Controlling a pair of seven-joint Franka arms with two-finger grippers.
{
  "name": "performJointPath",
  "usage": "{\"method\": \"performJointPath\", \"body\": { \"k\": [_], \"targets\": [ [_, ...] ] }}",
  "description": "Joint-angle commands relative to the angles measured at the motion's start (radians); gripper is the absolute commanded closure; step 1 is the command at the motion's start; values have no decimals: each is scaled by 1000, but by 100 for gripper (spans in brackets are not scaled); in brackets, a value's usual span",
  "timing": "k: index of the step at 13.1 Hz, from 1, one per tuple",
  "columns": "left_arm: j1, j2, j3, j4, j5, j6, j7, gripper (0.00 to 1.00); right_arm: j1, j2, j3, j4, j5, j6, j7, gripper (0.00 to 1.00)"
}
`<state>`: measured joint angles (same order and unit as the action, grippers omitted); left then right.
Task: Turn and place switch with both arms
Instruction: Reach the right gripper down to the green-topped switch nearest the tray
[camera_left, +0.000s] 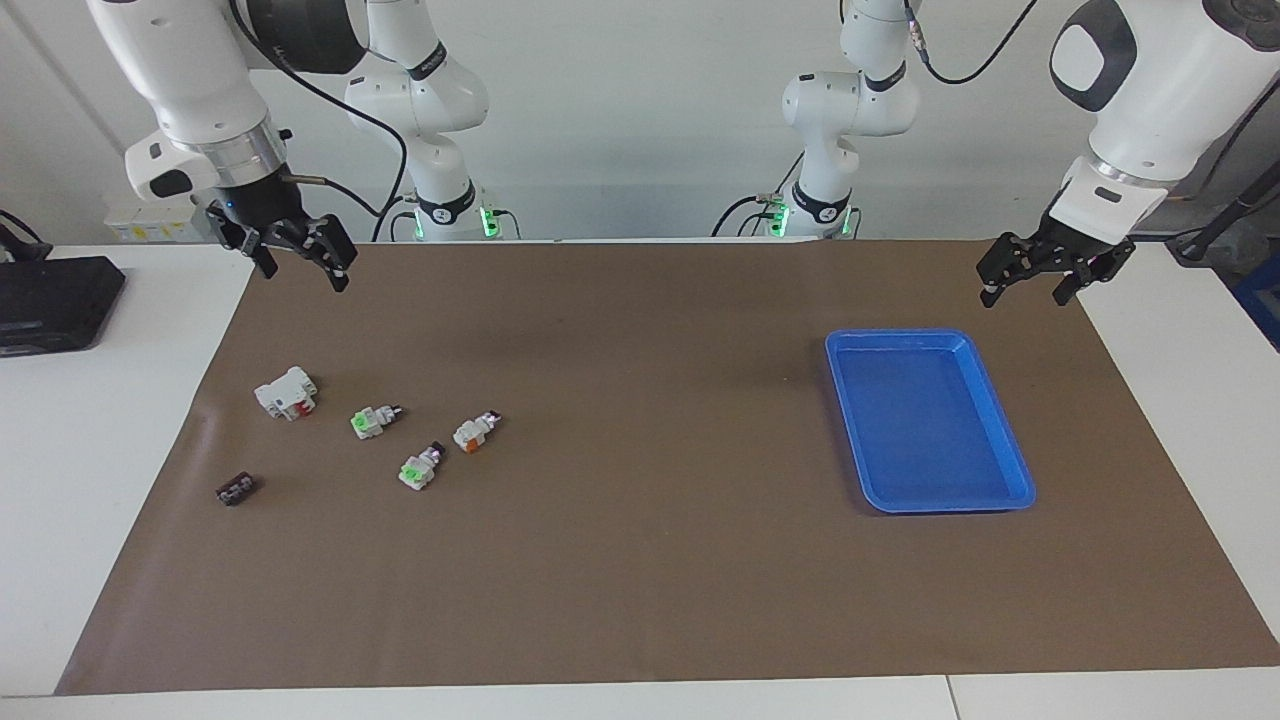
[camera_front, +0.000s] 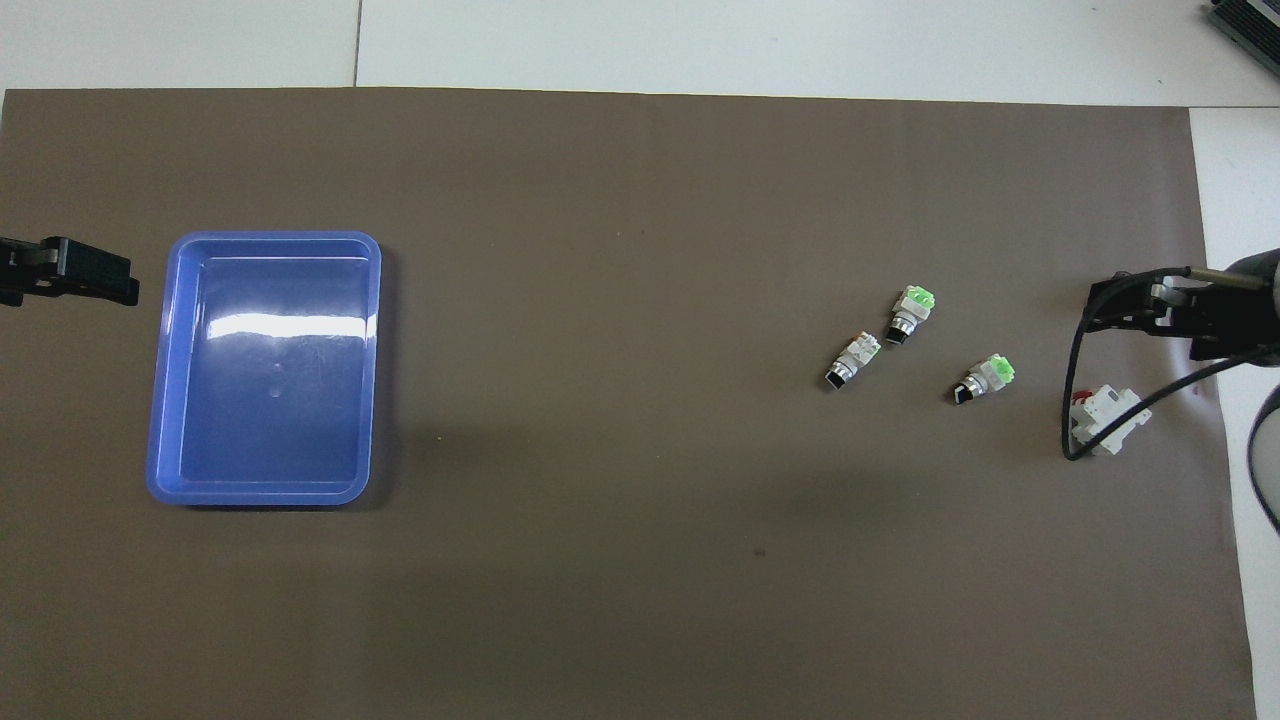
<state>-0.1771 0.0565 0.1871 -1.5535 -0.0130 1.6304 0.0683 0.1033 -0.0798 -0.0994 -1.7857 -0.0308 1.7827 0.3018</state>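
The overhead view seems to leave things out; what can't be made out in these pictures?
- Small dark part: plain in the facing view, covered in the overhead view by the raised right gripper.
- White block with red: a black cable crosses it in the overhead view.
- Left gripper: cut off by the overhead view's edge.
- Switch: too small in both views to read any marking.
- Black device: cut off by the facing view's edge.

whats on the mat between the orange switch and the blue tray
Nothing: in the facing view only bare brown mat lies between the small white-grey switch with the orange part and the blue plastic tray. The overhead view agrees.
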Motion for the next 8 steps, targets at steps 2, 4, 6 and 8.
{"method": "performJointPath", "body": {
  "k": [2, 4, 6, 8],
  "targets": [
    [-1, -30, -3, -36, 21, 5, 1, 0, 48, 69, 3, -78, 5, 151, 172, 0],
    [-1, -30, -3, -36, 21, 5, 1, 0, 79, 141, 3, -78, 5, 222, 287, 0],
    [-1, -30, -3, -36, 21, 5, 1, 0, 108, 208, 4, -81, 5, 276, 402, 0],
    [-1, -30, -3, -36, 21, 5, 1, 0, 113, 261, 4, -89, 8, 328, 515, 0]
  ]
}}
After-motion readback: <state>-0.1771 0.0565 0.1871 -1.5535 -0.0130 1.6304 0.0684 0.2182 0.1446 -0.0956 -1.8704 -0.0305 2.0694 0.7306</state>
